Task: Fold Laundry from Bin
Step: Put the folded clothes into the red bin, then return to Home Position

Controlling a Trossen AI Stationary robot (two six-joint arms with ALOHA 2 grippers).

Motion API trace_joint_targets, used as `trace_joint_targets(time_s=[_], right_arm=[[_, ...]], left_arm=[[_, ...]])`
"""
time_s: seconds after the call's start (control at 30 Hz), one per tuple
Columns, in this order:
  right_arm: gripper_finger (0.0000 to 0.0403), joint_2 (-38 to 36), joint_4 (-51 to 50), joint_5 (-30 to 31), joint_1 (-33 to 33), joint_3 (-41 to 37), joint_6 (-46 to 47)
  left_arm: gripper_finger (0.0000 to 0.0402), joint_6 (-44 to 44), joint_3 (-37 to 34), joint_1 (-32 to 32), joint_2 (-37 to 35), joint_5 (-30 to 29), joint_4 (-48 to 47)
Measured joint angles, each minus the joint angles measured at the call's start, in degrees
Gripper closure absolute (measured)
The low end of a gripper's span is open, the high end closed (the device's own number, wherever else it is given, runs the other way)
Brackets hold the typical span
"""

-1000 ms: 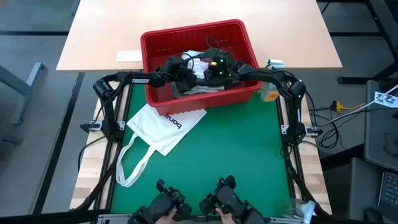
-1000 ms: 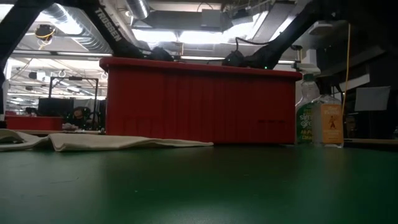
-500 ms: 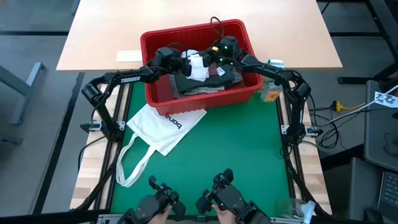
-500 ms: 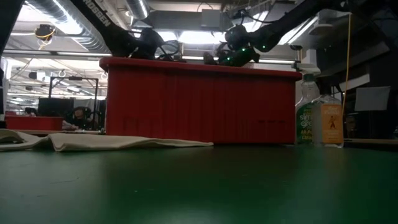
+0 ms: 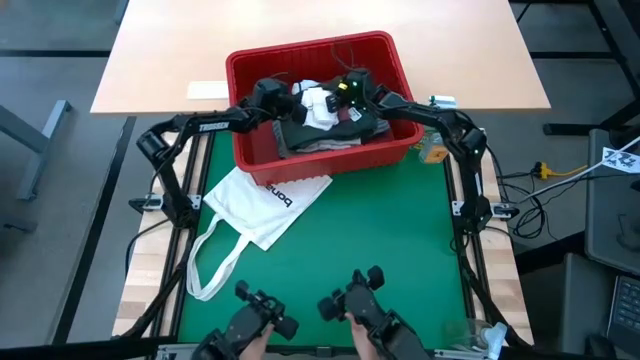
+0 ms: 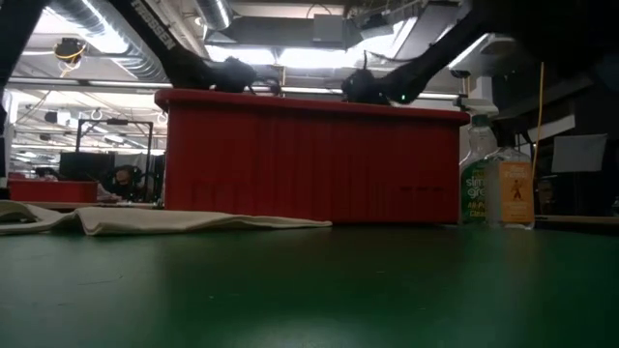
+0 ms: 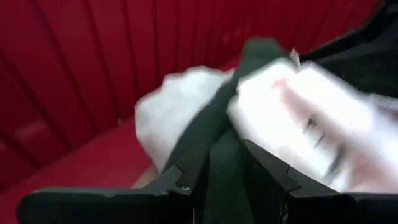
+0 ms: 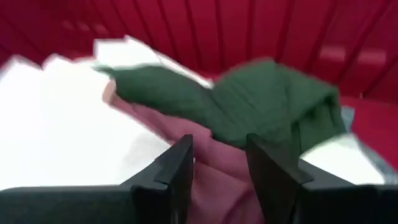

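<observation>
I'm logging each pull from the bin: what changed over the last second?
Both claws rose out of the red bin, then eased back: left claw pinches the dark green garment; right claw grips cloth too. The tote bag and bottles stayed put.

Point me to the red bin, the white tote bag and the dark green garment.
red bin [image 5: 262, 157], high view, on its near wall.
white tote bag [image 5: 262, 206], high view, on the bag's body beside the black lettering.
dark green garment [image 8: 261, 99], right wrist view, on the bunched cloth ahead of the fingers.
</observation>
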Motion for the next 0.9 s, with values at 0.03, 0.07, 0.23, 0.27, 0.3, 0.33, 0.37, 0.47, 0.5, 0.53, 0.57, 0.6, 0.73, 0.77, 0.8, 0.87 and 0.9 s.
trace_joint_targets(time_s=[0.03, 0.07, 0.23, 0.27, 0.3, 0.33, 0.37, 0.47, 0.5, 0.53, 0.57, 0.6, 0.73, 0.77, 0.8, 0.87, 0.9], right_arm=[[0.0253, 0.8, 0.1, 0.0, -0.1, 0.0, 0.0], [0.0253, 1.6, 0.0, 0.1, -0.5, 0.0, 0.0], [0.0253, 4.2, 0.3, 0.0, -1.2, 0.1, 0.2], [0.0253, 4.5, 0.4, -0.1, -1.2, 0.1, 0.2], [0.0253, 4.7, 0.3, -0.1, -1.2, 0.1, 0.2], [0.0253, 4.8, 0.3, 0.0, -1.2, 0.1, 0.2], [0.0253, 4.8, 0.3, -0.1, -1.2, 0.1, 0.2], [0.0253, 4.5, 0.2, -0.7, -1.1, 0.1, 0.2], [0.0253, 4.0, -0.1, -1.2, -1.1, 0.1, 0.2], [0.0253, 3.4, -0.3, -1.5, -1.1, 0.1, 0.2], [0.0253, 2.6, -0.6, -1.5, -1.1, 0.1, 0.1], [0.0253, 1.7, -0.8, -1.8, -1.1, 0.0, 0.1], [0.0253, -2.7, -0.6, -4.3, -1.1, 0.0, 0.1], [0.0253, -4.0, -0.6, -5.1, -1.1, 0.0, 0.1], [0.0253, -5.4, -0.6, -6.1, -1.1, 0.0, 0.1], [0.0253, -8.0, -0.7, -8.6, -1.1, 0.0, 0.1], [0.0253, -9.4, -0.9, -10.5, -1.1, 0.0, 0.1]], left_arm=[[0.0314, 0.2, 0.0, 0.0, 0.8, -0.1, 0.0], [0.0314, 0.2, 0.0, 0.0, 1.8, -0.1, -0.2], [0.0314, 0.1, 0.0, 0.0, 6.7, -0.7, 0.3], [0.0314, 0.2, 0.1, 0.0, 7.4, -0.7, 0.4], [0.0314, 0.2, 0.1, 0.0, 7.9, -0.7, 0.7], [0.0314, 0.2, 0.1, 0.0, 8.1, -0.7, 0.7], [0.0314, 0.1, 0.1, 0.0, 8.3, -0.8, 0.7], [0.0314, 0.1, 0.2, 0.0, 7.9, -0.7, 0.4], [0.0314, 0.2, 0.1, 0.0, 7.4, -0.7, 0.1], [0.0314, 0.2, 0.1, 0.0, 6.7, -0.7, -0.1], [0.0314, 0.2, 0.1, 0.0, 5.7, -0.7, -0.5], [0.0314, 0.2, 0.0, 0.0, 4.6, -0.7, -0.7], [0.0314, 0.2, 0.0, 0.0, -1.2, -0.7, -0.7], [0.0314, 0.2, 0.0, 0.0, -2.8, -0.7, -0.8], [0.0314, 0.2, 0.0, 0.0, -4.5, -0.6, -1.0], [0.0314, 0.2, 0.0, -0.3, -7.9, 0.3, -1.7], [0.0314, 0.2, 0.0, -0.6, -9.8, 1.0, -2.0]])
